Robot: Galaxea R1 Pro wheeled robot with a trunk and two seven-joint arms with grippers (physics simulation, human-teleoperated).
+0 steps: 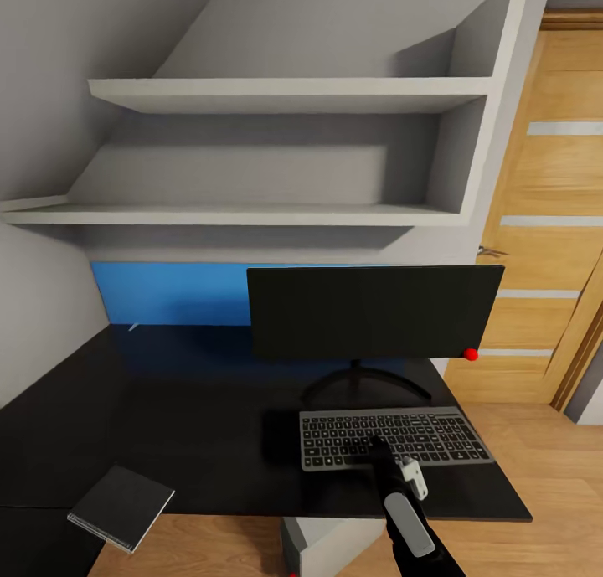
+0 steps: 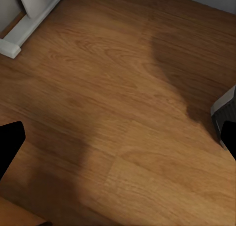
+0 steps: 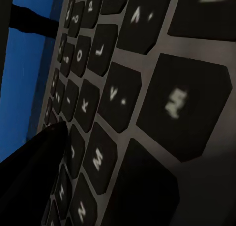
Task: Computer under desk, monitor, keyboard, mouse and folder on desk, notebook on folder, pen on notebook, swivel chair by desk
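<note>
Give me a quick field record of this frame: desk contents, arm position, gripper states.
desk: glossy black top
monitor: upright on desk, screen dark
keyboard: flat on desk, in front of monitor
notebook: on desk's near left edge
right gripper: low over keyboard's near edge; open or shut unclear
left gripper: open, over wooden floor

The right arm (image 1: 410, 522) is glossy black with a pale grey panel along its top. Near the keyboard (image 1: 394, 437), a small light grey block sits at its wrist, and its fingers (image 3: 29, 167) are black.
</note>
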